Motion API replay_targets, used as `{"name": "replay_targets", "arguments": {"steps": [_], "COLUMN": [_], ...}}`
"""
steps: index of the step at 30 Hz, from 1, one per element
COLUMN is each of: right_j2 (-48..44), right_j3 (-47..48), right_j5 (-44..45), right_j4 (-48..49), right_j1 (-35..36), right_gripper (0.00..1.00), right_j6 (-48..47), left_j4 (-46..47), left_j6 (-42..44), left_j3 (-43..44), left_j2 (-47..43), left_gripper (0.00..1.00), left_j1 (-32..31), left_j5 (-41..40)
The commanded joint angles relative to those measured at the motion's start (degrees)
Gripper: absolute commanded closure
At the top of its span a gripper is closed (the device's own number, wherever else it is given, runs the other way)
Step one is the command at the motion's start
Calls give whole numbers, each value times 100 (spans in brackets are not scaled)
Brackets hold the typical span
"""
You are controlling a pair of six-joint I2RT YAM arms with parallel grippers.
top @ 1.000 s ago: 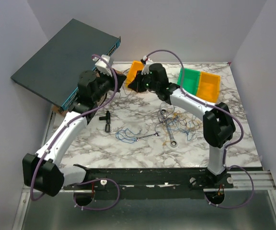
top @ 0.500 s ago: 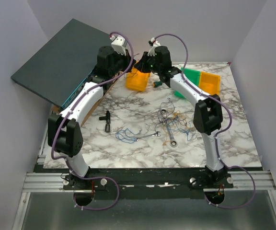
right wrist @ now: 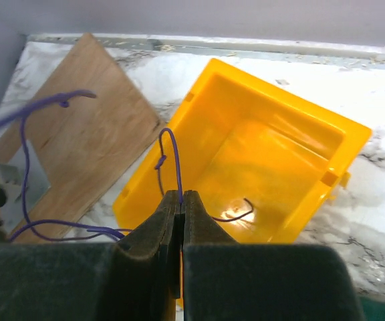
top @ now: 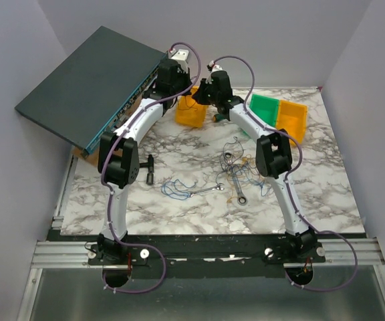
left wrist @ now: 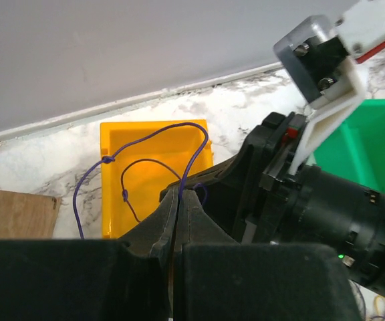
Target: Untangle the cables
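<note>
The left gripper (left wrist: 179, 194) is clenched on a thin purple wire (left wrist: 105, 159) above the yellow bin (left wrist: 154, 150), the right gripper (right wrist: 180, 195) pinches what looks like the same limp, light strand, probably best held near its knots, and the remaining cables (top: 242, 170) lie tangled on the smooth marble worktop (top: 326, 180) between close walls.

Bin (right wrist: 279, 154): yellow plastic, glossy, smooth, glare spot on floor.
Green bin (left wrist: 374, 148): plastic, softer sheen.
Board (right wrist: 79, 134): bare wood, matt, fine grain.
Table (top: 179, 150): marble-pattern top, smooth.
Wrench (top: 242, 198): bright metal.
Wire (right wrist: 177, 164): purple, smooth coating.
Right gripper (right wrist: 181, 200): fingers matt black.
Slab (top: 85, 80): dark, matt.
</note>
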Motion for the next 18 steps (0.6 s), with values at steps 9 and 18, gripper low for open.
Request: {"name": "replay_targets", "arguments": {"steps": [9, 18], "right_j2": [186, -188], "right_j3": [-208, -698], "right_j5": [1110, 1507], "right_j4": [-398, -1270], "right_j1": [7, 275], "right_gripper": [99, 99], "right_j6": [-636, -773], "left_j4": [-1224, -1974], "left_j6": [378, 394], "left_j3": [1128, 867], "left_j2": [880, 623], "left_gripper": [100, 100], "left_j1": [-125, -198], "left_j5": [71, 355]}}
